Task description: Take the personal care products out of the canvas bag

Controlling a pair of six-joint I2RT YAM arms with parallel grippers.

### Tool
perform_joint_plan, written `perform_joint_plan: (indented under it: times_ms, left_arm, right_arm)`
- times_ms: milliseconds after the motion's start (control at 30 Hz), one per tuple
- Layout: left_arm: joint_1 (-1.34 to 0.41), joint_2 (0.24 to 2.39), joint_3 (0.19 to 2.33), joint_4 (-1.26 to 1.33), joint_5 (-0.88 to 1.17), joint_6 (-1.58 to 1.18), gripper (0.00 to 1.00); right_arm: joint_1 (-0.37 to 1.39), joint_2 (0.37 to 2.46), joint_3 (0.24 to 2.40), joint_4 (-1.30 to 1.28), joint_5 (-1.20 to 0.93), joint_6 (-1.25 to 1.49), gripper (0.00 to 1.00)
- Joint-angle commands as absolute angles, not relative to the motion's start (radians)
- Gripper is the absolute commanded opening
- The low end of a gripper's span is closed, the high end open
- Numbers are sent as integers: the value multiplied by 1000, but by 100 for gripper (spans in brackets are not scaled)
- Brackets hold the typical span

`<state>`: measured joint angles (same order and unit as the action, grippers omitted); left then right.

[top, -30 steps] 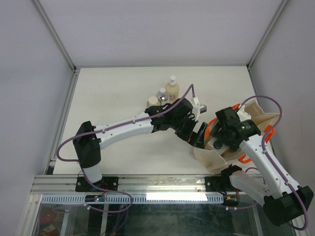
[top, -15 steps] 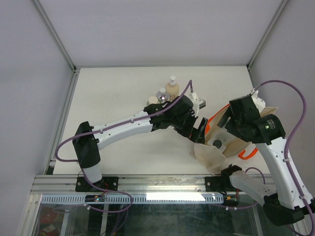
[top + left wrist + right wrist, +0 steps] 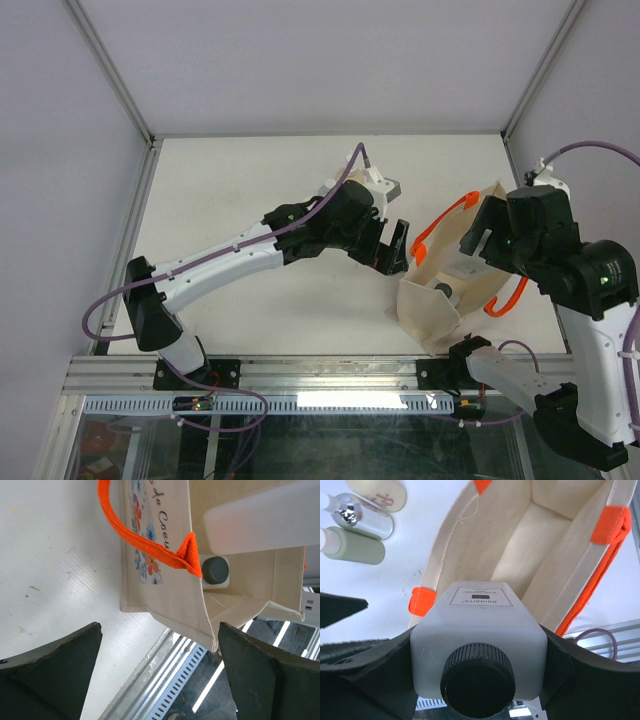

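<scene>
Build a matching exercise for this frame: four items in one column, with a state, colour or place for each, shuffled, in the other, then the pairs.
Column 1
1. square bottle with dark cap
2. left end effector
3. olive cylinder
4. bag handle

Column 2
A. open, holding nothing
B. orange
C. gripped by the right end effector
D. on the table, outside the canvas bag

Pairs: 1-C, 2-A, 3-D, 4-B
</scene>
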<state>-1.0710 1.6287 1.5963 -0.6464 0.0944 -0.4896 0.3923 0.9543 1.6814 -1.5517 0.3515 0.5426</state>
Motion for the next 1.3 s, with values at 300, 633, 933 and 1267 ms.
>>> perform_joint_plan:
  times_ms: [300,633,933,1267]
  left_arm:
    - [-991,1433,1632,-641,-117,-505,99]
    - [-925,1271,1611,-669,-282,-488,99]
    - [-913,1137,1608,-689,-493,-478,99]
    - [-913,1024,1598,-700,-647,-464,99]
  right_arm:
    - [391,1190,2175,-1383,99,185,0]
    - [445,1330,2092,-1177,-143,154,0]
    - [743,1471,1805,-937,-28,167,0]
    - [945,1795,1903,-773,30,158,0]
